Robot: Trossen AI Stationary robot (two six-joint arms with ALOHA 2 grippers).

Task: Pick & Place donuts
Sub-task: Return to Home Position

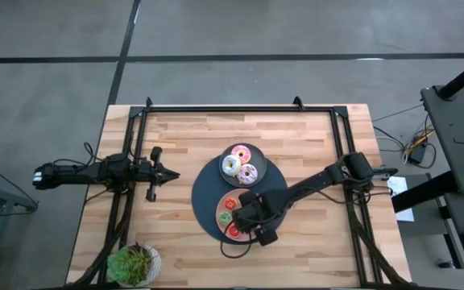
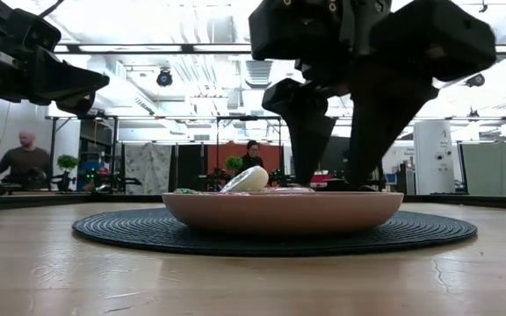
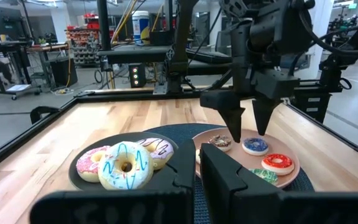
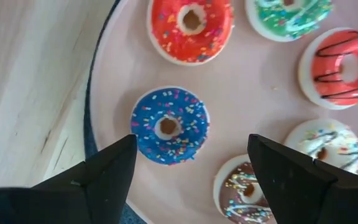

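Observation:
A pink plate on a dark round mat carries several tiny donuts: blue, red, green, red with dark stripes, white and brown. My right gripper hangs open just above this plate, pointing down, one finger on either side of the blue donut, clear of it. Beside it, a grey plate bears the three larger donuts: pink, white and lilac. My left gripper waits shut near the table's left edge.
A potted green plant stands at the near left corner. A black frame rail runs along the far edge and down both sides. Bare wood lies between my left gripper and the mat. In the low view, people show in the room behind.

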